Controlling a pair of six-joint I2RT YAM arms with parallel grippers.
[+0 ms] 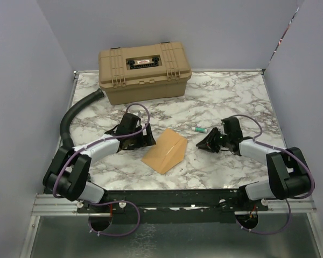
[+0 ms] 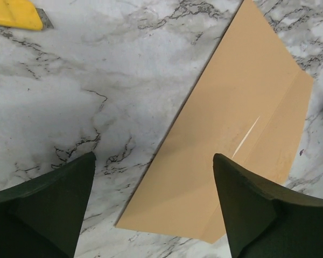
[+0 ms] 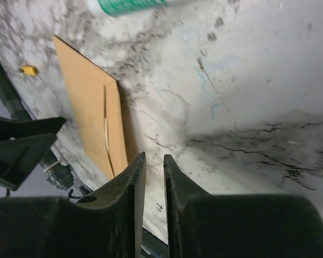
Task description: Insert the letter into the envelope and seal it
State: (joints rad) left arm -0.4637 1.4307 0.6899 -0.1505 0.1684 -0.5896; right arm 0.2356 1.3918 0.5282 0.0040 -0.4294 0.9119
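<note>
A: Marble-patterned white table [image 1: 215, 102] is carrying the flat kraft-brown paper envelope [image 1: 164, 150] mid-frame. Is the letter showing?
B: Yes, a thin white sliver at the opening. Left gripper [image 2: 154, 157] is gaping wide, right gripper [image 3: 153, 157] is pinching nearly closed, empty. Sealing is likely remaining.

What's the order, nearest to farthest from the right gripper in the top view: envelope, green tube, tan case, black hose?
1. envelope, just left of the right gripper, and green tube, just beyond it: too close to call.
2. tan case, at the back.
3. black hose, far left.
</note>
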